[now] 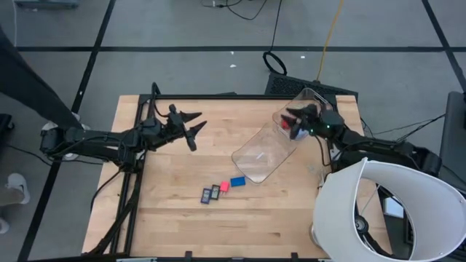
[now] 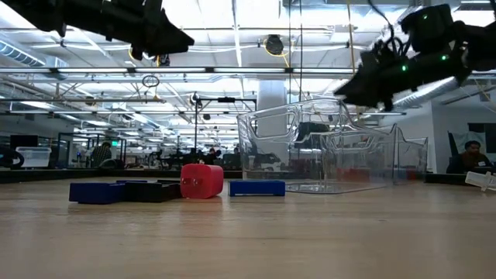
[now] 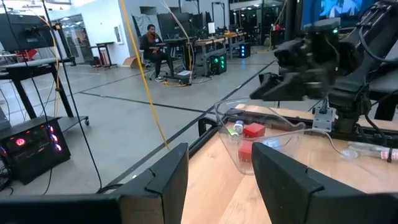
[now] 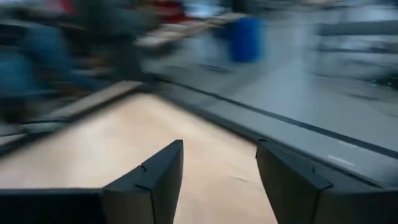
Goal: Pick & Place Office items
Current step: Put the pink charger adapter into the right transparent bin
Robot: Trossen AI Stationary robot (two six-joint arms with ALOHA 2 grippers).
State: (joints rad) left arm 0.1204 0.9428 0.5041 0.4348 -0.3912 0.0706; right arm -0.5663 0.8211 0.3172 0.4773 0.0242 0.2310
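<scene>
High view: 4 small office items, a blue block [image 1: 237, 181], a red block [image 1: 225, 186] and 2 dark flat rectangles [image 1: 210, 193], are seen on the wooden surface [image 1: 175, 218], well apart from both grippers. The left gripper [image 1: 195, 126] is raised, released and empty. The right gripper [image 1: 293, 122] is positioned at the tilted clear plastic bin [image 1: 266, 154], over red pieces inside.

Low view: the red block [image 2: 202, 180] is flanked by dark rectangles and the blue block [image 2: 257, 187].

Right wrist view: the fingers [image 4: 155, 180] are parted, nothing grasped.

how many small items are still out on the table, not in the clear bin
4: a blue block, a red block beside it, and two dark flat rectangles next to that, in a row near the clear bin. Others may be hidden.
</scene>
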